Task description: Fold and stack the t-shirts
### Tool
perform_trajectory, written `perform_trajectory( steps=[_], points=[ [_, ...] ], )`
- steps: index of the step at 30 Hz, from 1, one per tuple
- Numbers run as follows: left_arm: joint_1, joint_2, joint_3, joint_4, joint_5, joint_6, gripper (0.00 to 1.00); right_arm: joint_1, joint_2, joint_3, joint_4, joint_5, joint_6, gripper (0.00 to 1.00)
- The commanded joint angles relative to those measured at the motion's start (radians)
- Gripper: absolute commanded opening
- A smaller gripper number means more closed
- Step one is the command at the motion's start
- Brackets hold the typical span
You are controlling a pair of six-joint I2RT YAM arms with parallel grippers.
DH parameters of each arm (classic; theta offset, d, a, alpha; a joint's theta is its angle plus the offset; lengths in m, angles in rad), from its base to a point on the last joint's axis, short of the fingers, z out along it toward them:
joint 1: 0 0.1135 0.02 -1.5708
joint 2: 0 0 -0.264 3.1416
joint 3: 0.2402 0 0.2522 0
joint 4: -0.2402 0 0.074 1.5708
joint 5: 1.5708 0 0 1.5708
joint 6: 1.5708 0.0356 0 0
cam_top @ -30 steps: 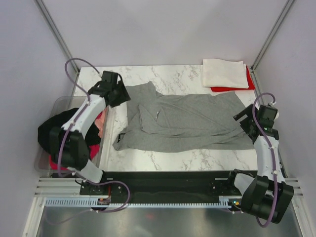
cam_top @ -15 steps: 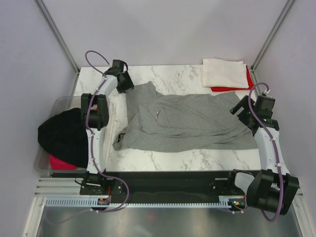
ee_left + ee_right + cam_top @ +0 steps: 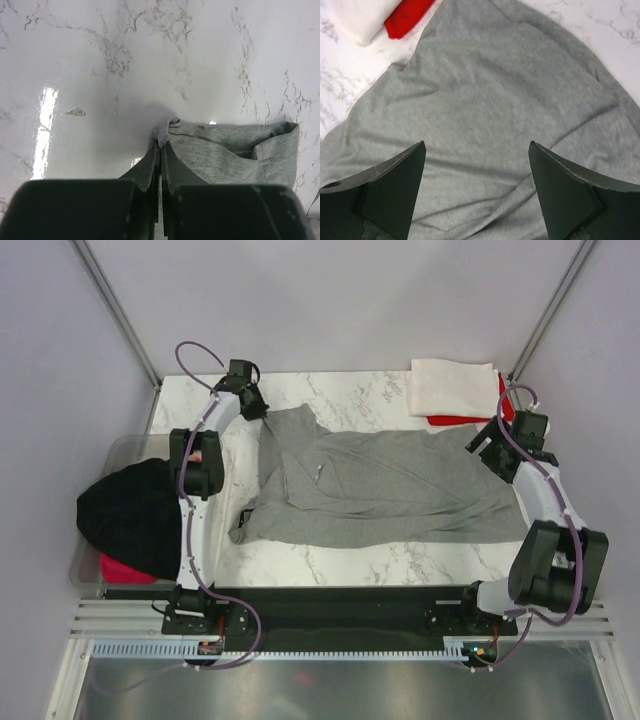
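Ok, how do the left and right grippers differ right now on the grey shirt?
The left gripper is shut, pinching a bunched edge of the grey t-shirt; the right gripper is open with nothing between its fingers. The left gripper sits at the shirt's far-left corner, the right gripper over its right side, near the folded white t-shirt and red t-shirt. Both are at the same shirt on the marble table.

Likely lab: aluminium frame point(image 3: 109, 300), white walls point(image 3: 330, 300)
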Motion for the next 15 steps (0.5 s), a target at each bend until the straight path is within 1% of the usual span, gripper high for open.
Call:
perform_trajectory(
  steps=[1,3,4,5,6,7,8,11,12,15],
  points=[
    [0.006,-0.019,-0.055,0.092,0.021,0.041,0.02,0.003,0.174,0.140,0.095,0.074,0.005,0.90],
    [0.002,-0.093,-0.187,0.207,0.026,0.055,0.02,0.005,0.266,0.211,0.094,0.098,-0.001,0.88],
    [-0.001,-0.121,-0.242,0.266,0.027,0.065,0.02,0.003,0.356,0.281,0.097,0.117,-0.018,0.86],
    [-0.012,-0.156,-0.345,0.316,0.024,0.074,0.02,0.005,0.398,0.320,0.095,0.132,-0.021,0.81],
    [-0.021,-0.203,-0.388,0.403,0.009,0.101,0.02,0.005,0.438,0.356,0.094,0.153,-0.028,0.79],
    [-0.033,-0.226,-0.423,0.434,0.000,0.115,0.02,0.007,0.508,0.427,0.091,0.169,-0.036,0.77],
    [-0.047,-0.239,-0.456,0.454,0.000,0.130,0.02,0.007,0.541,0.462,0.085,0.180,-0.039,0.71],
    [-0.046,-0.244,-0.459,0.469,0.017,0.143,0.02,0.014,0.642,0.568,0.085,0.210,-0.047,0.63],
    [-0.046,-0.245,-0.459,0.471,0.015,0.140,0.02,0.017,0.688,0.616,0.085,0.210,-0.050,0.62],
    [-0.046,-0.242,-0.458,0.472,0.027,0.146,0.02,0.034,0.754,0.686,0.075,0.223,-0.064,0.61]
  ],
)
